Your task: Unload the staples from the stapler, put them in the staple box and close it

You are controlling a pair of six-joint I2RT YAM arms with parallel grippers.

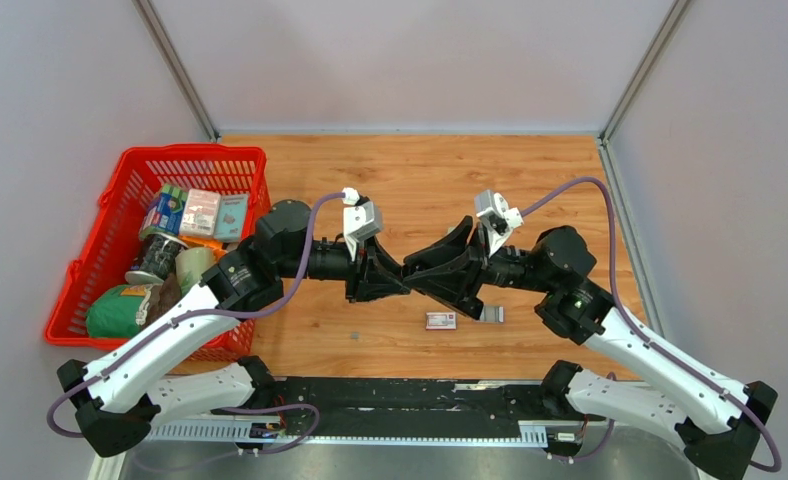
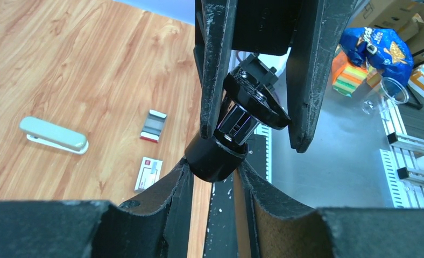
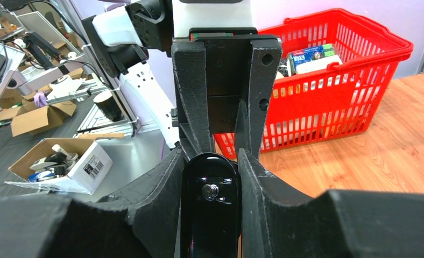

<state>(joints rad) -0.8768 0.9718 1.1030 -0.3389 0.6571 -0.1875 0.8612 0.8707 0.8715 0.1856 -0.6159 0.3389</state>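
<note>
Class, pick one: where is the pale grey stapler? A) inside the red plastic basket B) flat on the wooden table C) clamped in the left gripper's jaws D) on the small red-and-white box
B: the left wrist view shows the pale grey stapler lying flat on the wooden table, apart from the small red-and-white box.
</note>
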